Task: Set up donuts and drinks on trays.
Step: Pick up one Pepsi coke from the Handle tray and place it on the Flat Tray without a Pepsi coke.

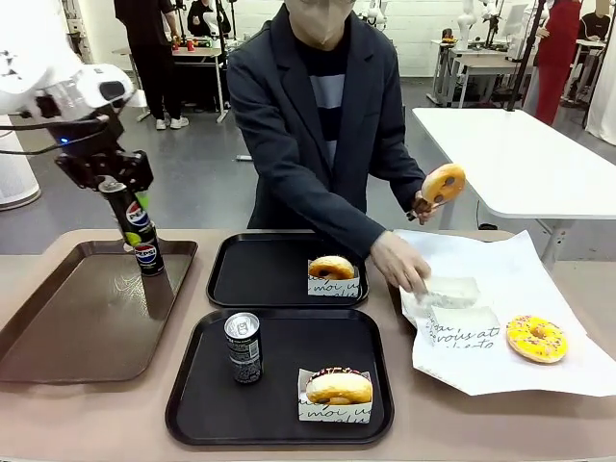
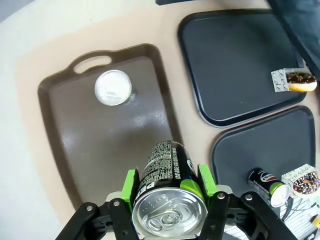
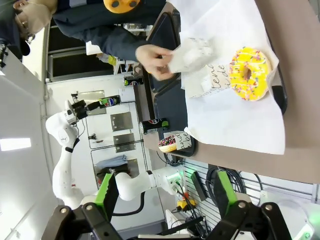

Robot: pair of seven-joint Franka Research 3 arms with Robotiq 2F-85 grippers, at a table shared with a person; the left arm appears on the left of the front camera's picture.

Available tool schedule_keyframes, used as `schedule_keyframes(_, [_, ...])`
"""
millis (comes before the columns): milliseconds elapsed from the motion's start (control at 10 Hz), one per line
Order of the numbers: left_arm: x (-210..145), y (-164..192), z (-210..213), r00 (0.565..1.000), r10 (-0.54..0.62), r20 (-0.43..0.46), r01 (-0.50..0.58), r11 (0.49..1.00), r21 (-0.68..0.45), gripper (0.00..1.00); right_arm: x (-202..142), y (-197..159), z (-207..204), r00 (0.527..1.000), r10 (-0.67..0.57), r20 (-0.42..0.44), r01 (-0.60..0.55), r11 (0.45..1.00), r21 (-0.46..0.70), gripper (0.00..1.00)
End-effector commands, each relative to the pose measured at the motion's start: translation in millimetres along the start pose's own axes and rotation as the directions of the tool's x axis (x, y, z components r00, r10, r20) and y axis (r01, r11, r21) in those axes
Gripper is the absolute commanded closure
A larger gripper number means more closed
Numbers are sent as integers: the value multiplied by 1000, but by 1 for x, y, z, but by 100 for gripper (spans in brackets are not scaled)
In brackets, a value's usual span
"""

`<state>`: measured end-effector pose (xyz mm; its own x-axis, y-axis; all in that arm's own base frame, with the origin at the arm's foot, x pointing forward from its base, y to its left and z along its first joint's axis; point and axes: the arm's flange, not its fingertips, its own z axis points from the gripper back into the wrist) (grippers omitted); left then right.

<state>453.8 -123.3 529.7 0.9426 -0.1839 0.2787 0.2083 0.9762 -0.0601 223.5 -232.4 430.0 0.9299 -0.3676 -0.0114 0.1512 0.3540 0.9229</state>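
Left gripper [image 1: 128, 214] is clamped on a slim black aluminium Pepsi can [image 1: 142, 248], with a green pad [image 2: 131, 183] pressing each side of its upper body. The can's long axis is near vertical with a slight lean. Its silver top is up at the gripper and its base is down, angled toward picture right, over the far end of the long brown plastic tray [image 1: 58, 327]. The base is clear of that tray. In the left wrist view the top and pull tab face the camera, between the fingers.

Label: red-white-blue globe, "pepsi" across it. The fine white print on the can's side is too small to read.

Right gripper [image 3: 166, 180] is released, fingers spread wide.

Near square black plastic tray [image 1: 192, 409]: a second dark slim can [image 1: 243, 346] stands upright, and beside it is a ring donut in a white paper sleeve [image 1: 337, 390]. Far black plastic tray [image 1: 250, 279]: a glazed sleeved donut [image 1: 332, 272], black script reading "moi".

The person's raised hand [image 1: 422, 204] holds a golden-brown donut [image 1: 443, 183] — the other hand [image 1: 399, 265] rests on an empty paper sleeve [image 1: 454, 291]. That sleeve lies on a white paper sheet [image 1: 568, 380], next to a sleeve with "vous" legible [image 1: 462, 329] and a yellow sprinkled donut [image 1: 537, 339].
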Motion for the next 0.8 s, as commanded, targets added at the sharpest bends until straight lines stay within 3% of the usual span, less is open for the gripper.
schedule_keyframes(0, [17,-28,-17,999,-26,-36,25,999,-28,41,1,0,-2,1000,17,14,-17,999,32,0])
schedule_keyframes(300, [12,-53,-47,991,-54,-126,47,997,-59,41,1,0,-2,1000,17,14,-17,999,32,0])
schedule_keyframes(400, [0,-41,-42,988,-67,-141,62,997,-44,41,1,0,-2,1000,17,14,-17,999,32,0])
schedule_keyframes(700, [-72,49,3,976,-123,-177,100,986,-135,41,1,0,-2,1000,17,14,-17,999,32,0])
